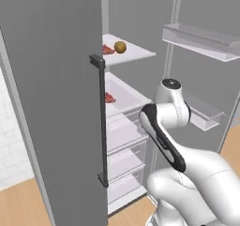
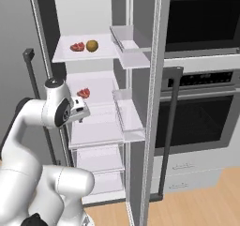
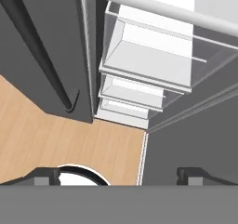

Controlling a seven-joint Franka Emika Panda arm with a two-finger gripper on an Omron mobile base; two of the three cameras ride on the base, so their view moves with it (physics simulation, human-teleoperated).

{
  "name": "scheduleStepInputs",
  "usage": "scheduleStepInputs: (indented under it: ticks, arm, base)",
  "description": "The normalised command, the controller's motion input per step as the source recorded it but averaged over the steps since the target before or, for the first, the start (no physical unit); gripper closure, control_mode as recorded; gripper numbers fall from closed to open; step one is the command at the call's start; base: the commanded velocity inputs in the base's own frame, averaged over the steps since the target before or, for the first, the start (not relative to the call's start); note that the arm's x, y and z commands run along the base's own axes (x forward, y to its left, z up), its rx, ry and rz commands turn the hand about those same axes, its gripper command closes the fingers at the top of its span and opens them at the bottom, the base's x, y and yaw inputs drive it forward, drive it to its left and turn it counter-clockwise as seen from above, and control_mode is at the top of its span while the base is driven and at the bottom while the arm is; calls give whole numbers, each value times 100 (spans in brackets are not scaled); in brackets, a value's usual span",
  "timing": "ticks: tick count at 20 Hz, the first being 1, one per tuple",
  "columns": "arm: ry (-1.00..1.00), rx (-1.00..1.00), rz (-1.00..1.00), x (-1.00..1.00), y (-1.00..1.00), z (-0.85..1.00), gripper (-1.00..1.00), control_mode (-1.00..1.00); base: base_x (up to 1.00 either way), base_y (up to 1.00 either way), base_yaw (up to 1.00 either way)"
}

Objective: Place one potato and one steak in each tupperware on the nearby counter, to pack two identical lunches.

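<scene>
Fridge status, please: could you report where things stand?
Gripper open, empty. Potato and steak on top shelf; second steak below. Nothing blocking.

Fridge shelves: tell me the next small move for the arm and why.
Probably raise the hand toward the top shelf, where a potato sits beside a steak. The tool is open and holds nothing, and it points down at the floor, below that food.

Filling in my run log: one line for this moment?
fridge: open | potato, steak: top shelf | gripper: open, empty
</scene>
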Motion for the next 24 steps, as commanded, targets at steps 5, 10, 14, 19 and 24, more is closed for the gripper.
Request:
scheduleStepInputs:
  ticks: [5, 10, 14, 19, 24]
  arm:
    - [0, 0, 0, 0, 0, 0, -100, 100]
    - [0, 0, 0, 0, 0, 0, -100, 100]
    - [0, 0, 0, 0, 0, 0, -100, 100]
    - [0, 0, 0, 0, 0, 0, -100, 100]
    - [0, 0, 0, 0, 0, 0, -100, 100]
  base:
    - [54, 0, 0]
    - [53, -9, 0]
    - [26, -50, 0]
    - [42, 0, 0]
    - [51, 0, 0]
